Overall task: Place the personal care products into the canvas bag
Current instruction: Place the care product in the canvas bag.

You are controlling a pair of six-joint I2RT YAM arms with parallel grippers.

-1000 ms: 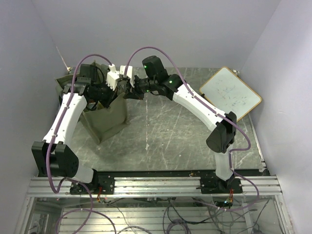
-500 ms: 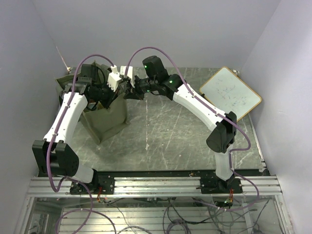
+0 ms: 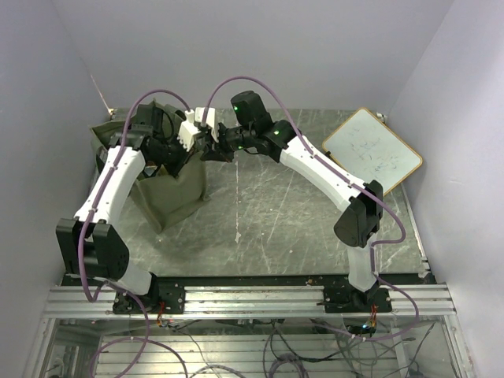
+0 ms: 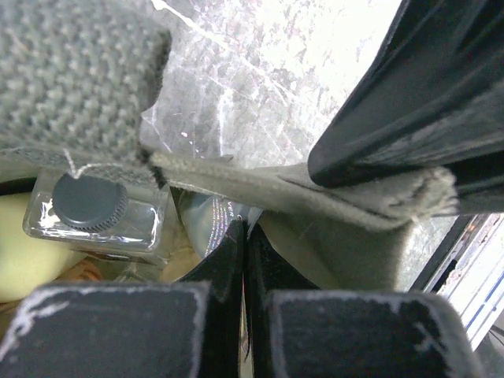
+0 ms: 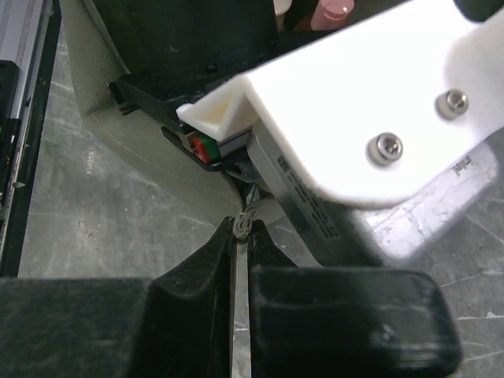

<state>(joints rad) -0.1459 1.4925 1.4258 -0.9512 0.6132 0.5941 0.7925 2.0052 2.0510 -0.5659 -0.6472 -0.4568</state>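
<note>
Off right, the whiteboard (image 3: 372, 150) — left gripper (image 4: 246, 236) jaws together, right gripper (image 5: 240, 236) clamped on olive canvas bag (image 3: 175, 193) rim — clear bottle (image 4: 94, 211) inside.

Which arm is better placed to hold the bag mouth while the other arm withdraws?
Right. The right gripper is shut on the rim of the canvas bag. The left gripper is shut on a thin, pale packet at its fingertips, above a clear bottle inside.
</note>
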